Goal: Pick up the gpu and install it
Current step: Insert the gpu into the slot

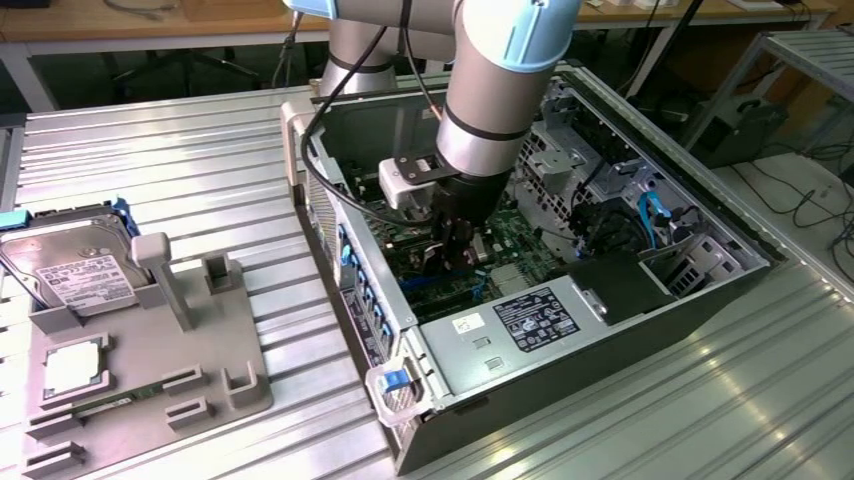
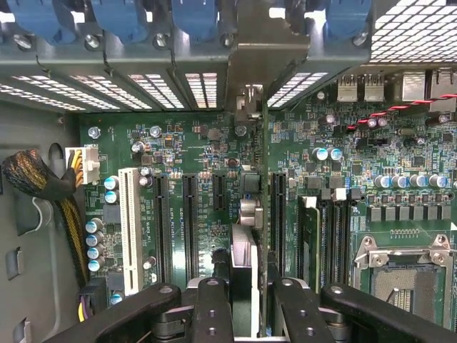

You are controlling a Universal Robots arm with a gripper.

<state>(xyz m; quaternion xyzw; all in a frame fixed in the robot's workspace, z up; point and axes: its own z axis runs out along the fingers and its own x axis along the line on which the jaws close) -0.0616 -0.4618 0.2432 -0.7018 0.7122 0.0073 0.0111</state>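
So the whole setup sits on a ribbed aluminium table point(image 1: 174, 170), with wooden desks and cables on the floor behind it. An open black PC case point(image 1: 561, 300) lies on its side there, and a grey plastic parts fixture point(image 1: 147, 340) sits at the exterior view's left holding a silver hard drive point(image 1: 74, 265) with a white label. The arm reaches straight down into the case, and the gripper point(image 2: 246, 300) is clamped on the gpu point(image 2: 246, 214): from the wrist view you see the card edge-on between the black fingers point(image 2: 211, 307), standing upright over the green motherboard point(image 2: 200, 164). Its long axis runs in line with the black expansion slots point(image 2: 189, 221), and the metal bracket end points at the perforated rear slot covers point(image 2: 143, 89) with the blue clips. Whether it's fully seated I can't tell.
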